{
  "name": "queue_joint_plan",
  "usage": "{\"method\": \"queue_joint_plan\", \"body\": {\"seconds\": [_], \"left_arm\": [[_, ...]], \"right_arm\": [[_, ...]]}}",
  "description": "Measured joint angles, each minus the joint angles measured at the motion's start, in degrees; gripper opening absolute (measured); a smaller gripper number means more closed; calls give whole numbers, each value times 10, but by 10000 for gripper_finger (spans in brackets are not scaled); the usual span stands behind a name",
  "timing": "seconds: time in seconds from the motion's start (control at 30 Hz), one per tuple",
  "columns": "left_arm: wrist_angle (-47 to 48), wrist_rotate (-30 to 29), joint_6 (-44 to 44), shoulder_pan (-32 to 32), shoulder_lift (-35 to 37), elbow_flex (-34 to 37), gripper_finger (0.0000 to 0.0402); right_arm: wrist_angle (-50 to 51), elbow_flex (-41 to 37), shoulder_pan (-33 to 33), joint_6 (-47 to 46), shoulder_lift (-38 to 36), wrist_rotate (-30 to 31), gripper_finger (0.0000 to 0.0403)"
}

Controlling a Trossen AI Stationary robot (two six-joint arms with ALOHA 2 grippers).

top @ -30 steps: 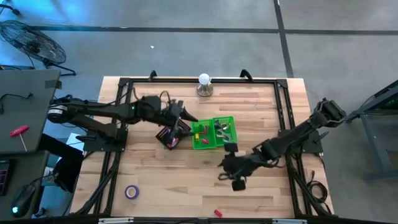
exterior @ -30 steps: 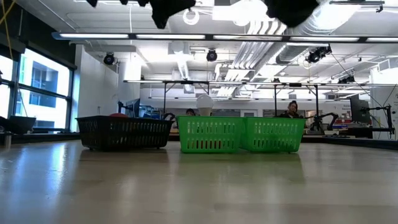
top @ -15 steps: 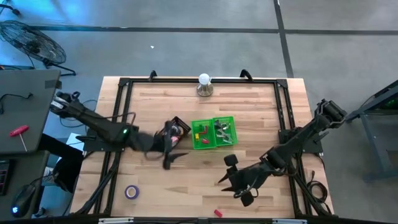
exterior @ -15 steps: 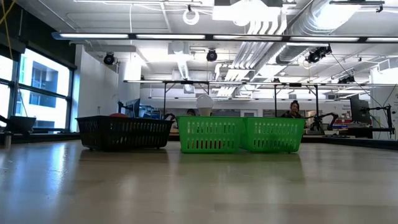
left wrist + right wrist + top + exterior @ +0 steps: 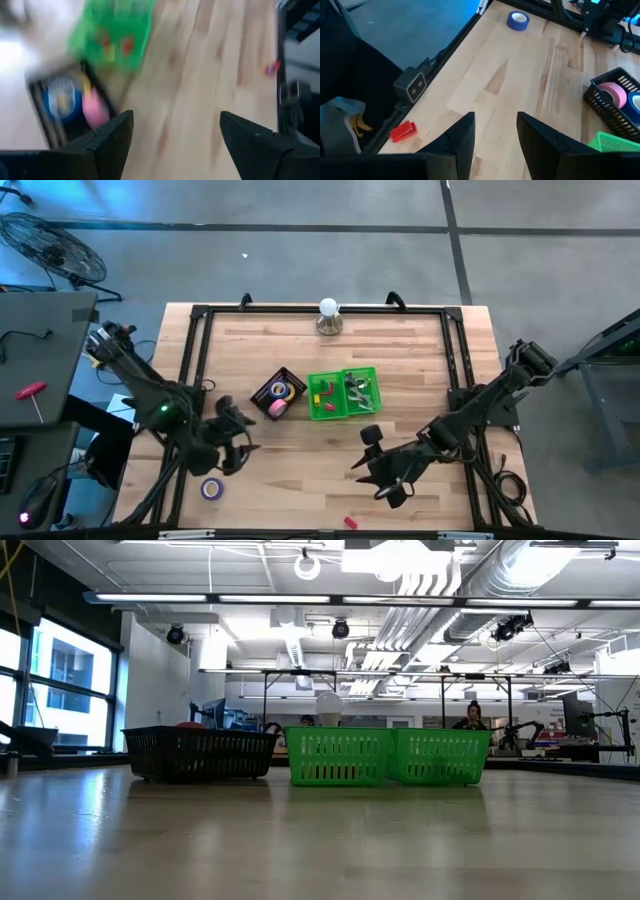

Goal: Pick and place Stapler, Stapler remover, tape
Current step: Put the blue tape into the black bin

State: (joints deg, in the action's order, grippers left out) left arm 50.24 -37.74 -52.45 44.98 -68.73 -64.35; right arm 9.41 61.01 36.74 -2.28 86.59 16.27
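One tape roll, the purple one (image 5: 211, 488), lies alone near the front edge of the wooden table (image 5: 300, 470), and the left gripper (image 5: 236, 448) hangs just beyond and to the right of it, fingers spread wide and empty. Being a flat ring, the roll has no long axis to line up with; the gripper need only travel a short way toward the front-left corner and come down over it. The left arm is plainly the nearer. The right gripper (image 5: 385, 470) hovers over the front-right part of the table, jaws partly apart with nothing between them; a small red piece (image 5: 350, 522), perhaps the staple remover, lies at the front edge nearest to it.

Farther back, mid-table, the black basket (image 5: 262, 389) already holds other tape rolls, pink and blue among them, and just to its right sits the green basket (image 5: 342, 374) with red and dark items inside.

The tabletop is pale planks within a black frame. Beyond it, a white lamp (image 5: 329, 317) stands at the far edge, then an open workshop.
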Motion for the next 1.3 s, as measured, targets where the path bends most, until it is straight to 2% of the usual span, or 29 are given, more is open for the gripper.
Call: {"method": "queue_joint_plan", "body": {"seconds": [0.07,0.17,0.3,0.43,0.53,0.7,0.93,1.3], "left_arm": [[76,54,-98,10,-8,-16,288],[158,136,-192,23,-28,-22,288],[224,267,-227,39,-69,-20,288],[213,338,-272,68,-114,-9,288],[198,357,-297,83,-155,-7,288],[199,416,-407,87,-213,-6,288],[187,506,-428,83,-250,-7,288],[119,495,-422,83,-261,-7,288]], "right_arm": [[5,0,-3,0,0,0,138],[13,0,-7,-1,0,0,138],[15,0,-12,-2,0,1,138],[15,0,-16,-2,0,3,138],[15,0,-16,-2,0,2,138],[16,0,-16,-10,0,1,138],[21,0,-16,-24,0,-2,138],[24,0,-15,-43,0,-1,138]]}}
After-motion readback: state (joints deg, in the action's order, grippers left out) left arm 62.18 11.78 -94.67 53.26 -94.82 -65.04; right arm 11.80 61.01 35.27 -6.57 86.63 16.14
